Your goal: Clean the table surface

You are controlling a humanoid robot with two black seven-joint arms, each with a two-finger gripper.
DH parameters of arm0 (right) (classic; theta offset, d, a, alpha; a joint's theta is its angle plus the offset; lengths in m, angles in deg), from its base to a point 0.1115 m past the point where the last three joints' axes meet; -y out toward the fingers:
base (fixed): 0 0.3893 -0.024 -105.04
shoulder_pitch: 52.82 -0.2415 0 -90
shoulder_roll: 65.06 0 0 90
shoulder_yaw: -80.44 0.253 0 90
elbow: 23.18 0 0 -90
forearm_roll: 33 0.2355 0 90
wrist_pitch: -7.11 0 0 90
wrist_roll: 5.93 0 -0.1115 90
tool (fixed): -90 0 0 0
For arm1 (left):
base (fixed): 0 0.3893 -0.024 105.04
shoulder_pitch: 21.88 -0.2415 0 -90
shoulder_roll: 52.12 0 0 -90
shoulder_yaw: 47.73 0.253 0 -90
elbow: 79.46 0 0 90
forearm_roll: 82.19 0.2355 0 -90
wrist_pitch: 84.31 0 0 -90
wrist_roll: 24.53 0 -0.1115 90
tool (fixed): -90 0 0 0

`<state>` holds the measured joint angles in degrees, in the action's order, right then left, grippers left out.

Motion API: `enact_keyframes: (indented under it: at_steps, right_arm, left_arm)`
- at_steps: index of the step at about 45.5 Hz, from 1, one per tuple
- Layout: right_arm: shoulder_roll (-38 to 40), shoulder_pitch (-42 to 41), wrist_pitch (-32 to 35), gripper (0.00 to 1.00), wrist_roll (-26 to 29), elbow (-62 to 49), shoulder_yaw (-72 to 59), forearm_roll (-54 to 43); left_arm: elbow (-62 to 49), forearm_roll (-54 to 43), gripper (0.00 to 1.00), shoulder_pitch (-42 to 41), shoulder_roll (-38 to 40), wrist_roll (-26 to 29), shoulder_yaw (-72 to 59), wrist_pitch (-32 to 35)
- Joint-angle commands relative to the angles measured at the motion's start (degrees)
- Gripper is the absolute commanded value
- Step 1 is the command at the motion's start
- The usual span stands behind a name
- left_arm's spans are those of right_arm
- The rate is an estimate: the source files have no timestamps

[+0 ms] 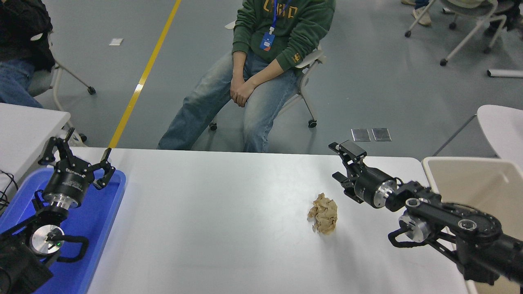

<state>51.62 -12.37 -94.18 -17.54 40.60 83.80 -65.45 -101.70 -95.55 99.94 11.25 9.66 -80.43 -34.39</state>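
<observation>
The white table surface (212,228) fills the lower picture. A crumpled ball of brown paper (324,213) lies on it right of centre. My right gripper (338,163) is open and empty, above the table just beyond and to the right of the paper ball, pointing left, apart from it. My left gripper (75,151) is open and empty, parked at the lower left over the blue tray (102,212).
A beige plastic bin (470,179) stands at the table's right end, under my right arm. A person in a green hoodie sits on a chair (261,73) beyond the far edge. Another white table (24,126) is at the left.
</observation>
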Motion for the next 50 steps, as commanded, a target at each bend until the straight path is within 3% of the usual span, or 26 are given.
enact_keyframes:
  at_steps: [1, 22, 50]
  right_arm:
    - [-0.4, -12.4, -2.95, 1.0, 0.01, -1.38, -21.53, -7.01]
    - [-12.79, -24.63, -2.95, 1.0, 0.01, -3.75, -47.65, -10.27]
    - [-23.69, -20.59, -2.34, 1.0, -0.08, -19.4, -55.48, -12.99]
  left_arm:
    - [0.0, 0.0, 1.0, 0.0, 0.0, 0.0, -0.08, 0.0]
    - [0.0, 0.0, 1.0, 0.0, 0.0, 0.0, -0.08, 0.0]
    - [0.0, 0.0, 1.0, 0.0, 0.0, 0.0, -0.08, 0.0]
